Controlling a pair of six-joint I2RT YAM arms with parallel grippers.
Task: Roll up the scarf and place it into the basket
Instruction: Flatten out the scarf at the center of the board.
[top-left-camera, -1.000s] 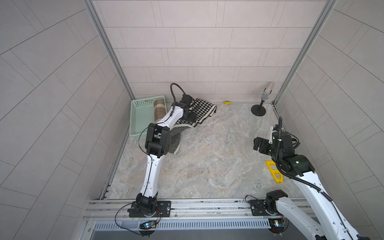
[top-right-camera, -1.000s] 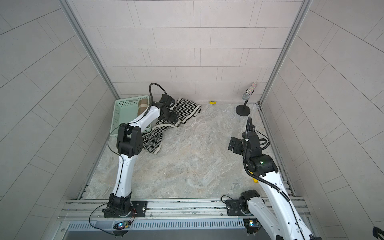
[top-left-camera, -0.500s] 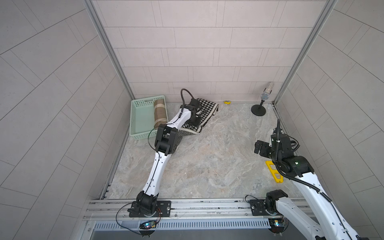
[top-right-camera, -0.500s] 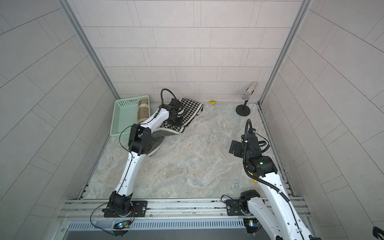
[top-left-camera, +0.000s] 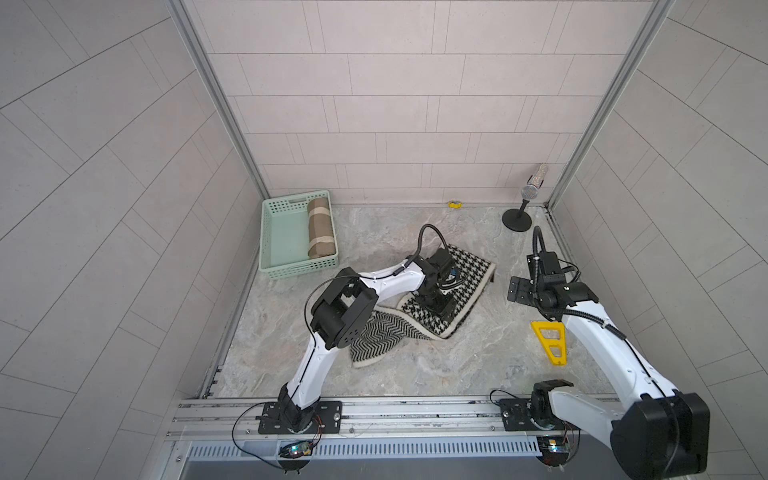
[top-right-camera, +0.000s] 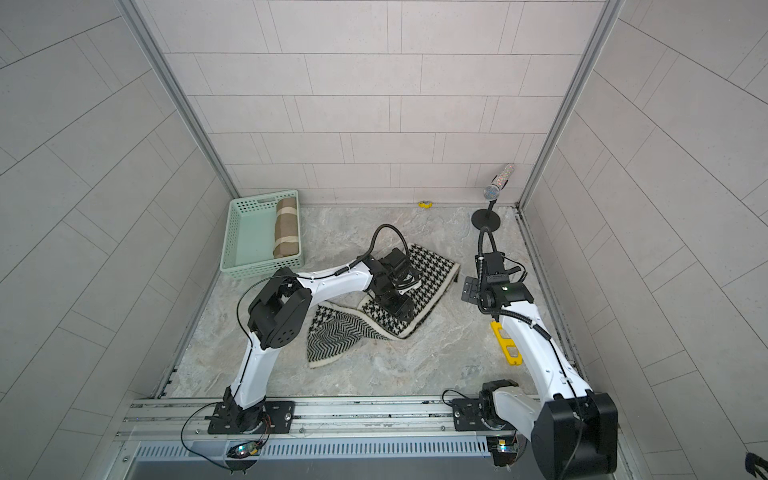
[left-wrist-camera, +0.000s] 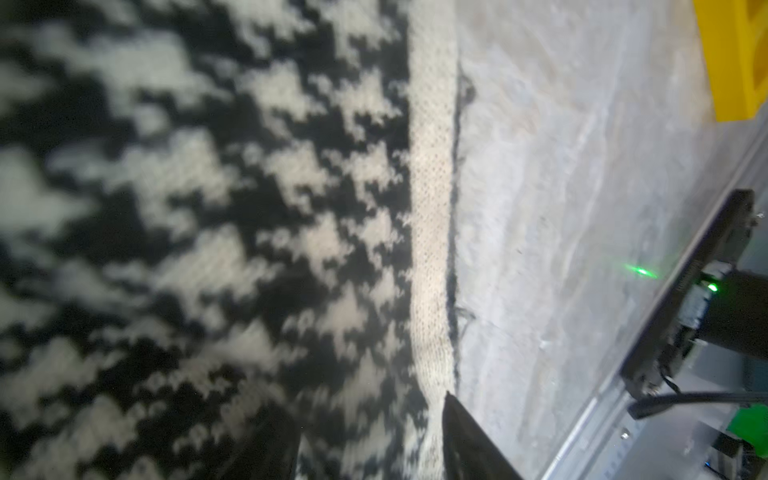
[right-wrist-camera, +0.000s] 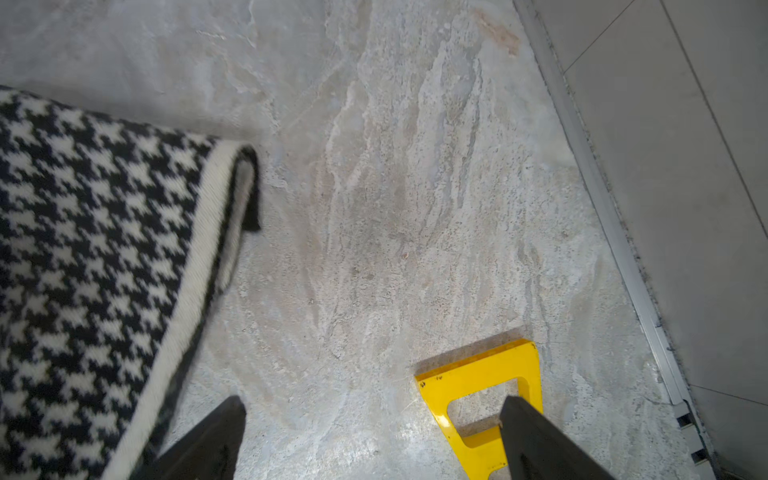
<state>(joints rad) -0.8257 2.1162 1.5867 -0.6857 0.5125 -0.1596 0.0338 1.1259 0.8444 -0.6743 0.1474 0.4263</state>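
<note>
Boxed in by pale tiled walls (top-left-camera: 415, 104), working on a grey marbled table (top-left-camera: 415, 374). Barely started, going by the black-and-white houndstooth knit scarf (top-left-camera: 473, 274) sprawled unrolled mid-table, well apart from the mint-green perforated plastic basket (top-left-camera: 284, 237) in the far-left corner. Left gripper (left-wrist-camera: 372, 415) parted over its white hem (left-wrist-camera: 430, 208), right gripper (right-wrist-camera: 372, 401) wide apart, empty.

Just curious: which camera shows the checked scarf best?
Both top views: the whole scarf lies spread out, partly hidden by the left arm. The left wrist view shows only a blurred patch and pale border; the right wrist view, one curled corner.
</note>
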